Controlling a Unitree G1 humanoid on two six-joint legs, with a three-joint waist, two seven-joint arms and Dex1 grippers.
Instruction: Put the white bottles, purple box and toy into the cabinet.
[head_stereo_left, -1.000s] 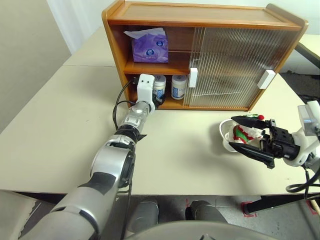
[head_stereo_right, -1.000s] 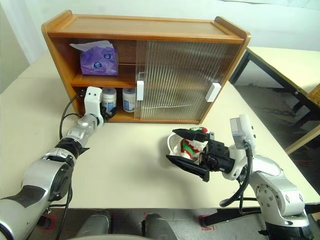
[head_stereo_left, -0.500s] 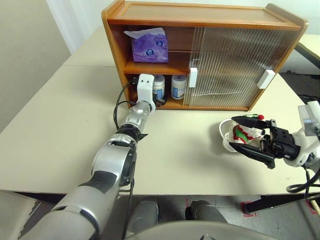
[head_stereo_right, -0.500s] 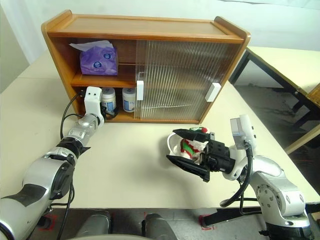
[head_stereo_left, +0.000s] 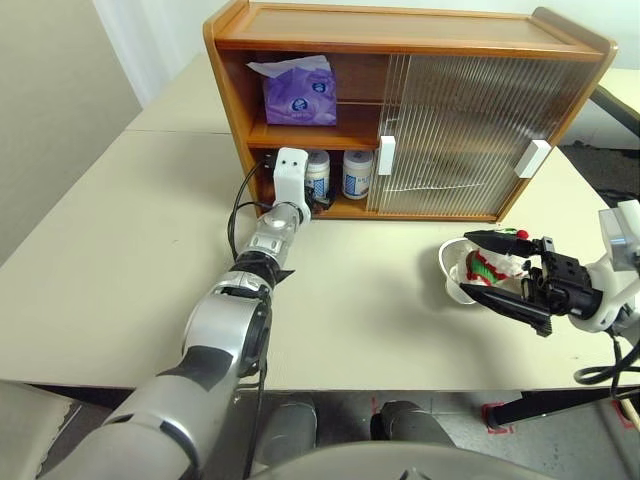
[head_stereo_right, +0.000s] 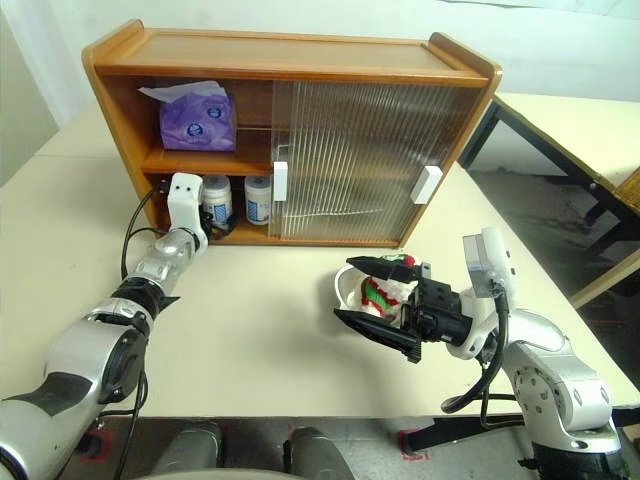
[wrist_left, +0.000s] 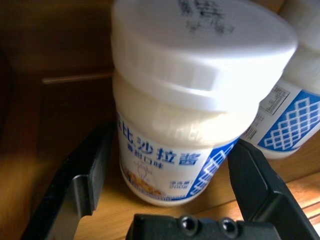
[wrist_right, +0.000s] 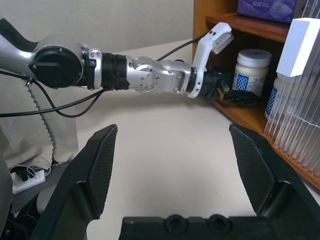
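Head views: left end effector (head_stereo_left: 318, 197) reaches into the cabinet (head_stereo_left: 400, 40), unmoved since earlier; the toy (head_stereo_right: 378, 292) sits near the counter's right edge. Left wrist view: fingers, now spread, flank a white bottle (wrist_left: 195, 100) without touching. Right wrist view: right end effector (wrist_right: 175, 165) spread, empty.

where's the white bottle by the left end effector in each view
Left eye view: white bottle on the cabinet's lower level, left of the second bottle.
Right eye view: same spot, below the purple box.
Left wrist view: close up, between the open left end effector's fingers.
Right wrist view: beside the door handle.
Shared landmark: the second bottle.
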